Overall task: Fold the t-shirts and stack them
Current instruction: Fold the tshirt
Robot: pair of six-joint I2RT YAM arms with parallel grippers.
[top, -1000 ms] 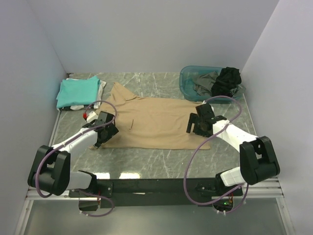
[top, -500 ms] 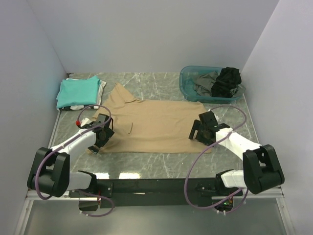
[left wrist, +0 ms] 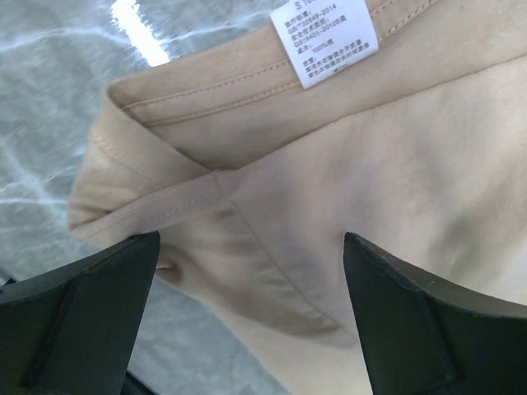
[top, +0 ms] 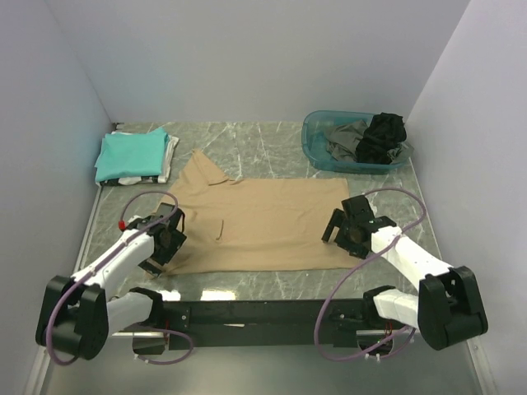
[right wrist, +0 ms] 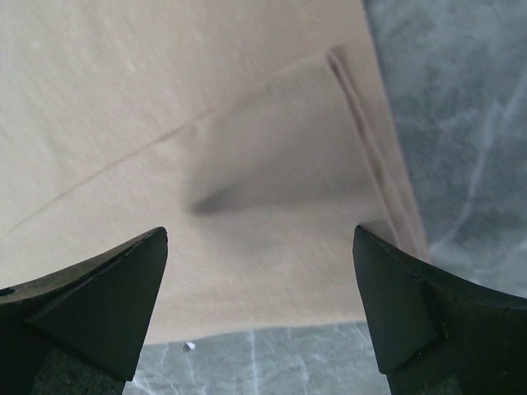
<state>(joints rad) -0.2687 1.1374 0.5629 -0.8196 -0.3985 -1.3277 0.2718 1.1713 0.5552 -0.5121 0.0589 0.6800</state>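
From above, the tan shirt lay spread flat across the middle of the table, with its collar end to the left. The left gripper hung over the shirt's near left corner and the right gripper over its near right corner. A folded teal shirt sat on a white shirt in the far left corner, well apart from both grippers. A tub at the far right held a grey garment and a black garment. Bare table ran along the shirt's near edge and behind it, and walls closed the left, back and right sides.

In the left wrist view, the two fingers stood wide apart and held nothing. The shirt's folded corner, with stitched hems, lay between and beyond them. A white label at the top read "S" and "100%". The rest of its print was too fine to read. Bare table showed to the left of the cloth.

In the right wrist view, the fingers were likewise spread with nothing between them. The shirt filled most of the view, with a shallow raised crease near its hemmed right edge. Bare table showed past that edge and in a strip along the near side.
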